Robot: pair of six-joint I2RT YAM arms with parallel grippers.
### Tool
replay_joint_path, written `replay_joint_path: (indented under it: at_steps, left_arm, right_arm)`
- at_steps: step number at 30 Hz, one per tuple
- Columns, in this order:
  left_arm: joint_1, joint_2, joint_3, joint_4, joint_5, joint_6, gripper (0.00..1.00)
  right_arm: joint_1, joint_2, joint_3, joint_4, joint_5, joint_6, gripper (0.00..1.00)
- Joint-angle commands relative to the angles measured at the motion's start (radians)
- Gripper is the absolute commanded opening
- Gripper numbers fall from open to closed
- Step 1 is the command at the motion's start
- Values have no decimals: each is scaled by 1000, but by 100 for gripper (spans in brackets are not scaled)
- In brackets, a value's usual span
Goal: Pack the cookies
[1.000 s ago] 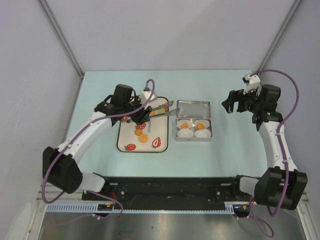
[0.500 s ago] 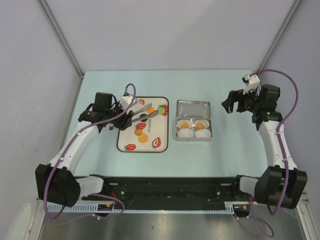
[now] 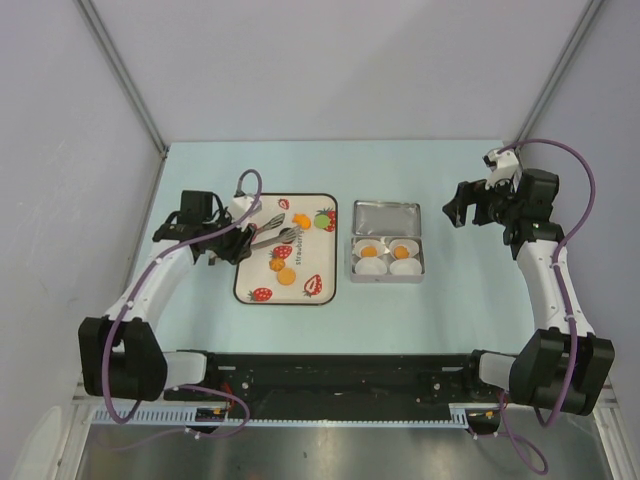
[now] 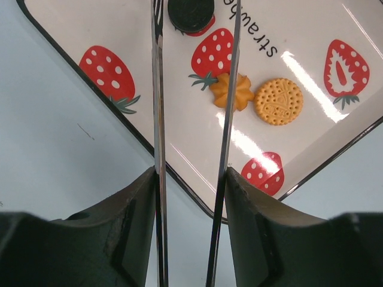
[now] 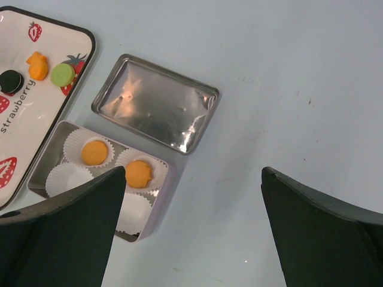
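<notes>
Left arm pulled back to the left over the last second. The tong tips went from beside the lid to over mid tray, and the right arm did not move. Left gripper (image 3: 240, 242) sat over the tray's left edge. Its fingers (image 4: 128, 221) were pressed on both arms of the tongs (image 3: 272, 236), squeezing them partway with the blades apart.

Black cookie (image 4: 190, 13) lay on the tray (image 3: 318, 250) between the blade tips, with a gap at each side, not pinched. A flower-shaped orange cookie (image 4: 232, 91) and a round orange cookie (image 4: 278, 101) lay side by side on the tray, just right of the blades in the wrist view. A third orange cookie (image 5: 38, 66) and a green cookie (image 5: 62, 74) lay next to each other toward the tray's far end.

Tin (image 3: 387, 278) stood just right of the tray with four paper cups (image 5: 64, 178) in it. The two far cups each held an orange piece, one round (image 5: 94, 152) and one lobed (image 5: 137, 173). Lid (image 3: 387, 217) lay flat on the table (image 3: 200, 170) right behind the tin.

Right gripper (image 3: 458, 208) hung above the table well right of the tin, jaws spread wide with nothing between them.
</notes>
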Motion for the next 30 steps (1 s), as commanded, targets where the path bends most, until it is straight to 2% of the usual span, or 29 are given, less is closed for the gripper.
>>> replay_joint_path:
  at_steps: [1,20,30]
  left_arm:
    - [21,27,-15,49,37,27,52]
    - [45,112,-27,98,49,33,52]
    - [45,97,-47,87,52,42,48]
  right_arm:
    - [-1,-1,0,4,-11,-18,100]
    - [-4,-4,1,-1,-10,-22,100]
    - [-4,-9,0,1,-11,-24,100]
